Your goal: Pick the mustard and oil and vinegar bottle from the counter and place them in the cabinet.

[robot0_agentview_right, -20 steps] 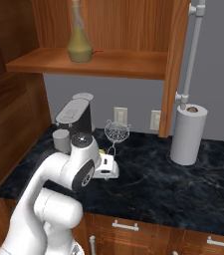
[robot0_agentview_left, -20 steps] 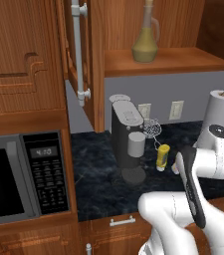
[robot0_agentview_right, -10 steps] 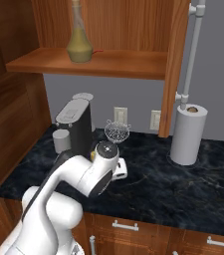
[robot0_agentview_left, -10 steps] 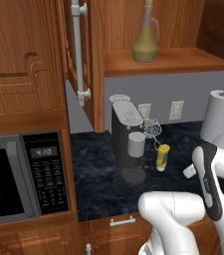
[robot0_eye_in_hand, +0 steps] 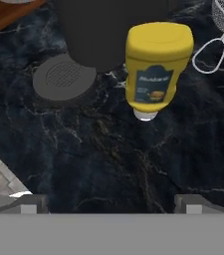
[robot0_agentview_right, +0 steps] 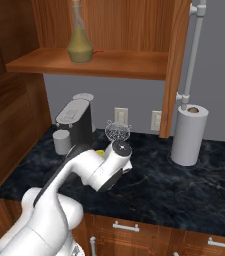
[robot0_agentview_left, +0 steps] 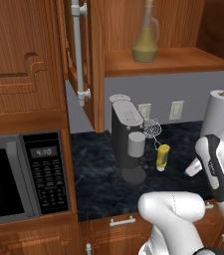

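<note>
Left base view: the coffee machine (robot0_agentview_left: pixel 127 144), a dark boxy block with a grey cup at its front, stands on the black marbled counter (robot0_agentview_left: pixel 98 179). Just right of it stands the mustard (robot0_agentview_left: pixel 162 156), a slim yellow squeeze bottle resting cap-down, with a wire strainer (robot0_agentview_left: pixel 153 129) behind it toward the wall. Above the machine the oil and vinegar bottle (robot0_agentview_left: pixel 146 37), an olive-gold bulbous cruet with a thin neck, sits on the shelf of the reddish wooden cabinet (robot0_agentview_left: pixel 173 59). A white paper towel roll (robot0_agentview_left: pixel 218 112) stands far right of the machine, a microwave (robot0_agentview_left: pixel 24 177) to its left.

Right base view: the cruet (robot0_agentview_right: pixel 79 40) stands on the shelf (robot0_agentview_right: pixel 109 61) above the machine (robot0_agentview_right: pixel 74 122); the white arm covers most of the mustard (robot0_agentview_right: pixel 100 153).

Hand view: the mustard (robot0_eye_in_hand: pixel 156 69) stands beside the machine's round drip base, apart from the gripper (robot0_eye_in_hand: pixel 111 201), whose fingers are spread wide and hold nothing.
</note>
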